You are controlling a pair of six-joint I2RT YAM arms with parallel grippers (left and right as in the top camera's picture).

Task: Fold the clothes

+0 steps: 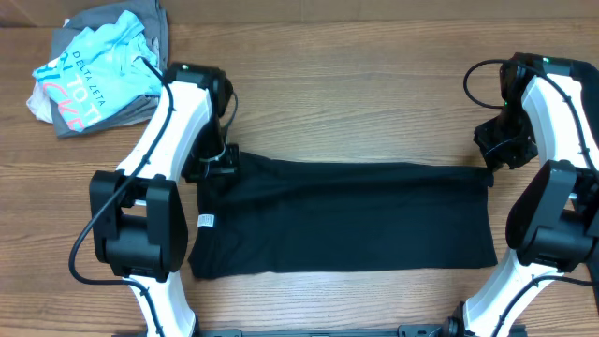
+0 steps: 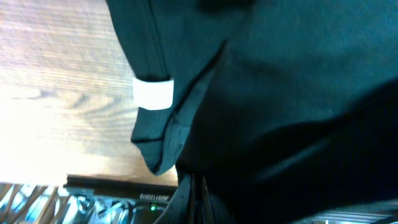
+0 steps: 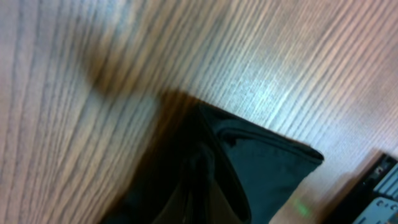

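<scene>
Wooden table point(image 1: 374, 84), black T-shirt point(image 1: 346, 220), crumpled garments point(image 1: 94, 65) far left

One black T-shirt point(image 1: 346, 220); one white tag point(image 1: 206, 221); one clothes heap point(image 1: 98, 65); two arms point(image 1: 173, 122) point(image 1: 562, 103).

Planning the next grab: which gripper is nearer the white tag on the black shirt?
Left. The left gripper is at the black shirt corner on the same end as the white tag; the right gripper is at the shirt's opposite end.
</scene>
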